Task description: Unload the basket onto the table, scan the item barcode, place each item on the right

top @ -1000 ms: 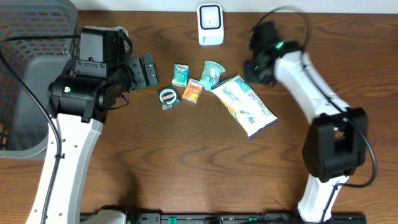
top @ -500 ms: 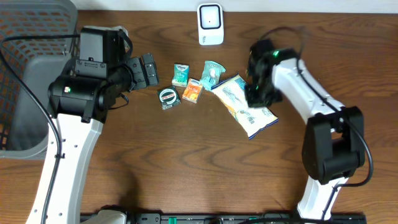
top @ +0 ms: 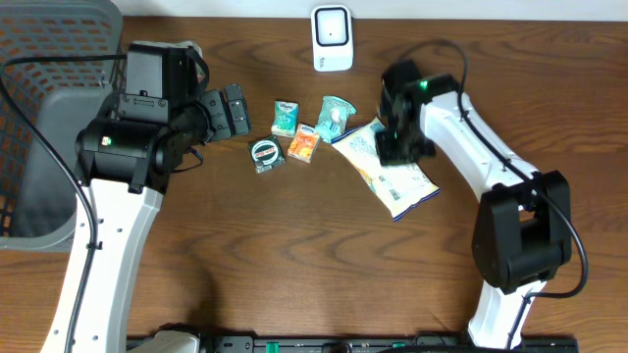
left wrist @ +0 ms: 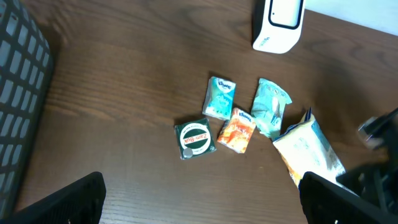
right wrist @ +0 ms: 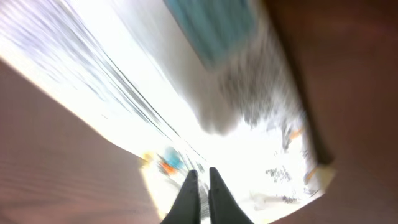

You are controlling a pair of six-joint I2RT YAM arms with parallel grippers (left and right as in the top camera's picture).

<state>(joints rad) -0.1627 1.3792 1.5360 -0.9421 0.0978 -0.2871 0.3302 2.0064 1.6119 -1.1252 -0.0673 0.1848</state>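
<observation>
right claw shut tight, tips at the white snack bag, which lies flat on the table right of centre, near the scanner but apart from it; impossible to tell whether any film is pinched. confirm a firm pinch on the bag edge before lifting, then turn the printed code toward the scanner face without creasing it. hold left claw, wide open and empty, clear of the small packets.

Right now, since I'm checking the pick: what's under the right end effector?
The big white bag lies under the right end effector; the arm covers part of the bag.
</observation>
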